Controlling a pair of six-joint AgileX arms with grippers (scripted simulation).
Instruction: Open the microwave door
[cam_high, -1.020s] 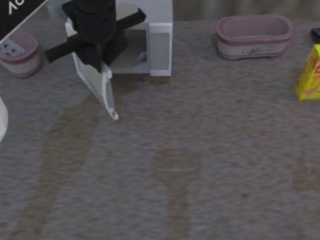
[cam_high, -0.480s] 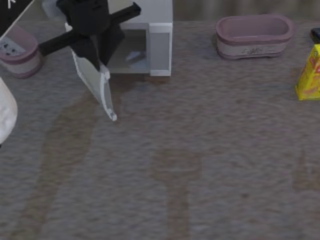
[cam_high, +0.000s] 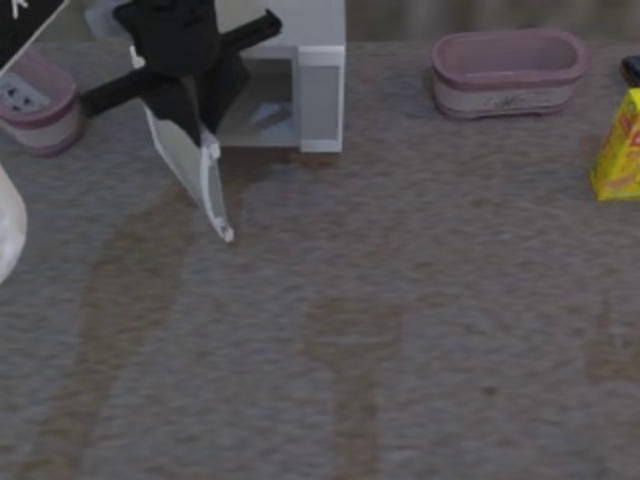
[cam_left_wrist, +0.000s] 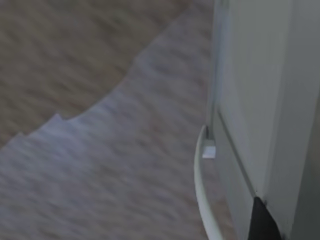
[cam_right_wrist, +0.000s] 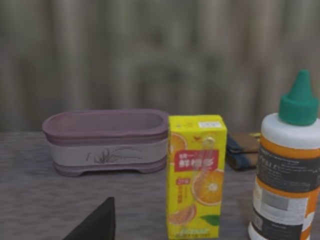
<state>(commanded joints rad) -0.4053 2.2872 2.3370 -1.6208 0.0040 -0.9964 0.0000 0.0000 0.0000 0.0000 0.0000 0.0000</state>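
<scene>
The microwave (cam_high: 300, 80) sits at the table's far edge, left of centre, and the microwave door (cam_high: 190, 165) stands swung well out toward the table's near side, its handle bar (cam_high: 215, 195) at the free end. The left gripper (cam_high: 185, 100) is at the door's free end, by the handle; I cannot tell how its fingers stand. To finish well, push along the door's arc, not against the hinge. The right gripper (cam_right_wrist: 95, 225) idles near the juice carton (cam_right_wrist: 196, 175) by the table's right edge, fingers unreadable.

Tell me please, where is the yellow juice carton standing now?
The yellow juice carton stands at the top view's far right edge, to the right of the right-hand pink tub; in the right wrist view it is beside a green-capped bottle.
</scene>
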